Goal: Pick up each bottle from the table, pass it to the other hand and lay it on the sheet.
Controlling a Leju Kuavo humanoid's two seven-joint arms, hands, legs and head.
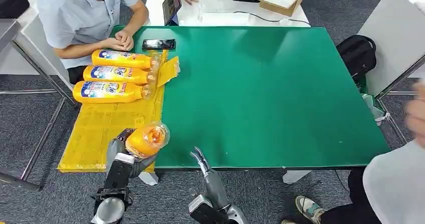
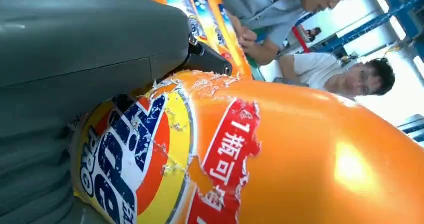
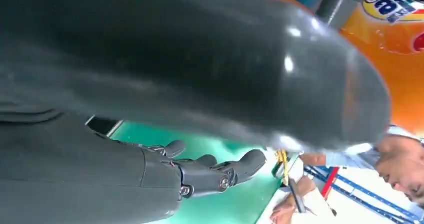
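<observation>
1. Three bottles point(image 1: 116, 75) lay side by side on the yellow sheet point(image 1: 102, 128), draped over the green table's point(image 1: 270, 93) left edge, leaving its near part free for more.
2. My left hand point(image 1: 123, 151) gripped an orange bottle point(image 1: 146, 139) over that near part, wrist raised, likely for laying down.
3. My right hand point(image 1: 201, 160) hovered at the table's near edge, fingers apart, holding nothing.

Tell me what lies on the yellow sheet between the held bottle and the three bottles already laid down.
Nothing: in the head view, bare yellow sheet separates the held bottle from the nearest laid bottle.
</observation>
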